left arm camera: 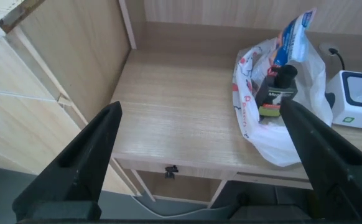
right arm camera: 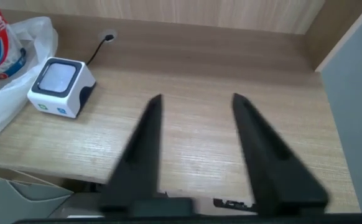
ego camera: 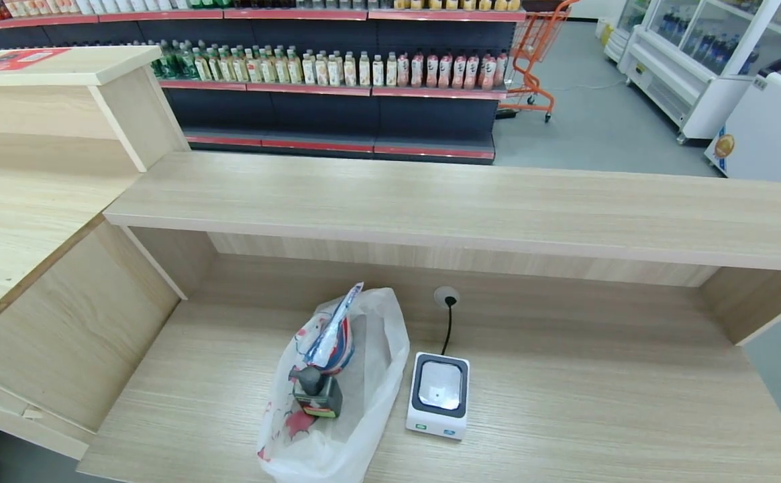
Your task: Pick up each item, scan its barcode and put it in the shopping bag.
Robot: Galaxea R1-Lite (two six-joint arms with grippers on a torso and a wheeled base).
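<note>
The left fingers are spread wide and the right fingers only partly open, with nothing between either pair. The left fingers point(left arm camera: 88, 155) hang off the near edge of the pale wood-grain desk point(ego camera: 598, 402), and the right fingers point(right arm camera: 140, 155) hang over its bare near side.

Ahead of the left fingers, past their tips, lies the white translucent plastic shopping bag point(ego camera: 380, 335). A blue-and-red foil snack packet point(ego camera: 333, 329) stands up inside it. A squat dark bottle with a black cap and a green-and-red label point(ego camera: 317, 392) sits at the bag's mouth; whether film covers it I cannot tell. The white square barcode scanner with a dark-framed glass window point(ego camera: 439, 394) is just beside the bag, on the side towards the right fingers. It sits ahead of them and towards the left arm.

No loose item lies on the desk, so the packing looks about done. Probably the only step left is to confirm that and keep clear.

To do that well, keep both pairs of fingers away from the bag's slack film, which would snag and drag easily. The bottle looks top-heavy and could roll out if the bag is nudged. If it needs seating deeper, the left fingers are nearer; grip its body below the cap rather than the plastic.
</note>
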